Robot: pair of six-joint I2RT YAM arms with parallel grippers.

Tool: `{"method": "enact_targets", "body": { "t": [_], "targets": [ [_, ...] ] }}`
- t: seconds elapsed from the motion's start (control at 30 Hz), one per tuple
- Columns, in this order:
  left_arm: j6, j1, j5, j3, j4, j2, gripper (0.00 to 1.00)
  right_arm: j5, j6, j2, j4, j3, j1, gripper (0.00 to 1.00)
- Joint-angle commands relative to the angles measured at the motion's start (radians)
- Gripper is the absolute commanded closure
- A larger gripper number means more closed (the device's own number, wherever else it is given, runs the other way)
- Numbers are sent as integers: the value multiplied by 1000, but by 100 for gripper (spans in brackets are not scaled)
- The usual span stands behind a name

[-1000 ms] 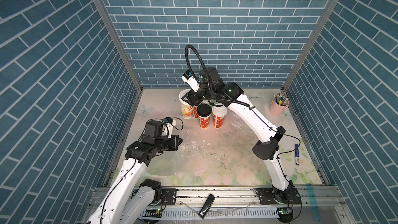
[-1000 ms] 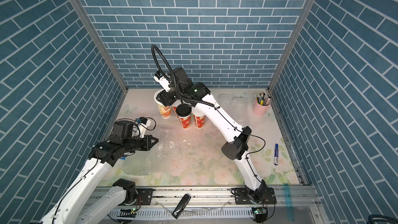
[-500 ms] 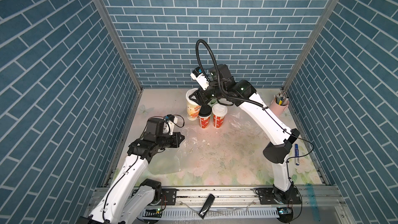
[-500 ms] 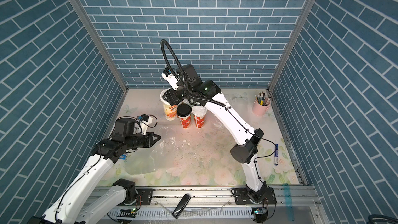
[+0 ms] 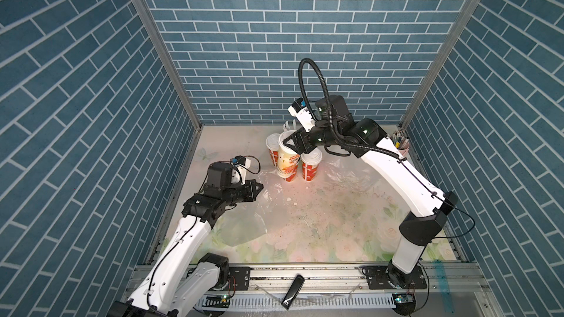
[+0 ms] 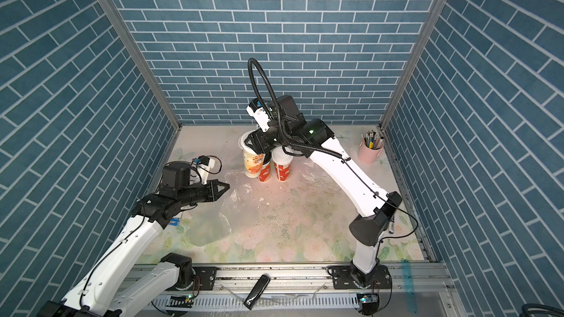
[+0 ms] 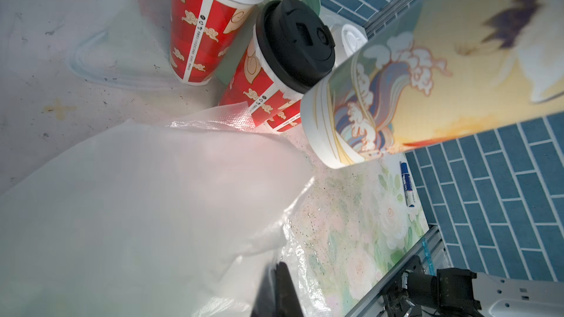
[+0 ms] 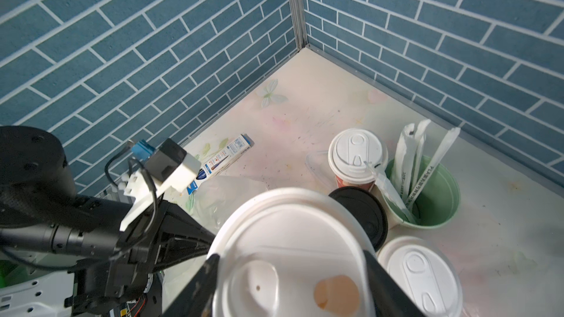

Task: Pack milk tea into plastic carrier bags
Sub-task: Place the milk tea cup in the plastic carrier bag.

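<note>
Right claw [image 8: 290, 257] around cream cup [image 5: 287, 163], left claw [image 6: 224, 186] tight on bag [image 7: 152, 193], over floral tabletop [image 5: 335, 224], blue-brick walls [image 5: 274, 41].

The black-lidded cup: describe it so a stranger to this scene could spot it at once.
At the far end of the flower-printed table, by the blue brick back wall, tall paper cups bunch together. The red paper cup with the black lid stands among them, next to a mint-green straw tub. Every other cup there has a white lid.
</note>
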Motion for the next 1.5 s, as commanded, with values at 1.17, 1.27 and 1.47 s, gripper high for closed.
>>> {"method": "enact_targets", "body": {
  "t": [1.17, 1.27, 1.47],
  "targets": [
    [-341, -85, -207, -187, 571, -105, 100, -277, 273, -236, 338, -397, -21, 44],
    [-367, -92, -207, -193, 598, -104, 100, -269, 266, -233, 334, -401, -12, 44],
    [-398, -111, -235, -192, 606, -123, 100, -251, 254, -226, 333, -413, 1, 44]
  ]
}}
